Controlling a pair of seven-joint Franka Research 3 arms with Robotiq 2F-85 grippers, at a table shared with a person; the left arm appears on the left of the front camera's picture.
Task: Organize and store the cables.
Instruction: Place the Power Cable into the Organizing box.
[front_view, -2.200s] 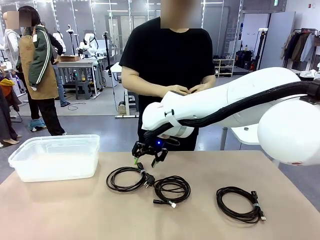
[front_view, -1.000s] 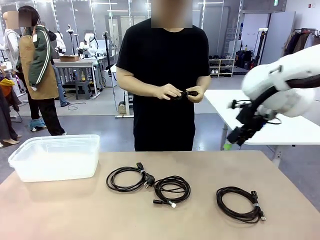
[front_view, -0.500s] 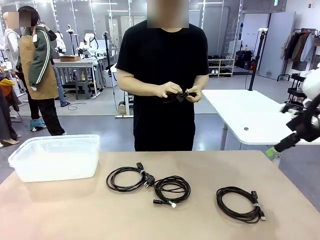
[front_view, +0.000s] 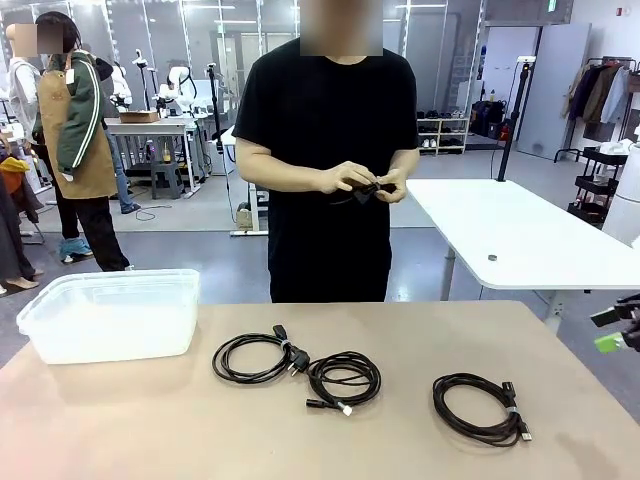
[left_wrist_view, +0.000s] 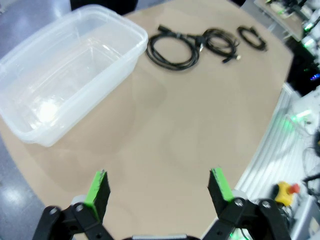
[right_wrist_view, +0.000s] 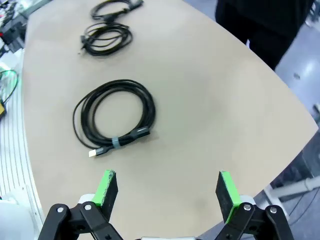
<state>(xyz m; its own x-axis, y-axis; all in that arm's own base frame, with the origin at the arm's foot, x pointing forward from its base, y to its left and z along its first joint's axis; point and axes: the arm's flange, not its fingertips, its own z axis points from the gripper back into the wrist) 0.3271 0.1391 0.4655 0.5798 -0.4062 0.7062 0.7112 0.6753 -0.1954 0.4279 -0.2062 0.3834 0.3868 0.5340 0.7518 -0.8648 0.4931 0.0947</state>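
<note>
Cables (front_view: 344, 378) — three black coils — lie in a row on the table (front_view: 150, 420), well apart from the left gripper (left_wrist_view: 160, 187) and right gripper (right_wrist_view: 167, 187), which hang above it with jaws spread wide, gripping nothing. Farther back on the left sits a clear bin (front_view: 110, 315); beyond the table, a person's hands (front_view: 345, 180) hold another cord (front_view: 368, 188).
</note>
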